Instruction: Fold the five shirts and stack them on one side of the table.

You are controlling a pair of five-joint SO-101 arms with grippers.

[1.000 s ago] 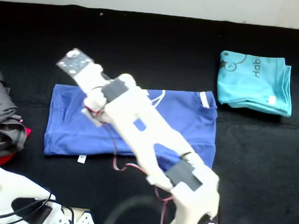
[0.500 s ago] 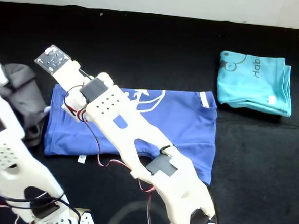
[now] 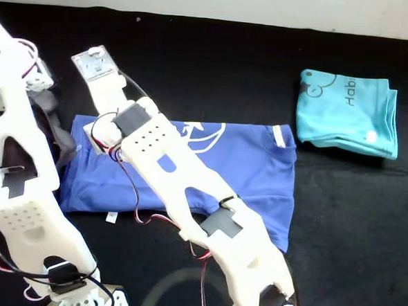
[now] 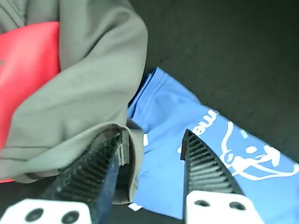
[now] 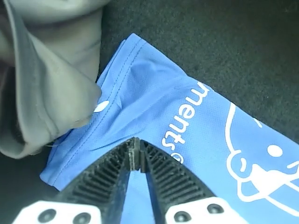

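Left gripper (image 4: 153,140) spread beside the grey shirt (image 4: 84,84) — right gripper (image 5: 136,156) pressed together over the blue shirt (image 5: 149,93).

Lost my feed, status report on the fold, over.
Left gripper open at grey shirt. Right gripper shut over blue shirt, near corner. Blue shirt folded in half; grey shirt crowds its edge.

High camera: fixed, off my arms, set back on my base side, looking down over the black table (image 3: 196,55) with the blue shirt (image 3: 252,163) mid-frame. Left wrist camera: on my left arm, close in, looking along my left gripper (image 4: 152,144) at the blue shirt's corner beside the grey shirt (image 4: 84,79). Right wrist camera: same setup along my right gripper (image 5: 135,156), right over that corner. All three views share that corner and the white print.
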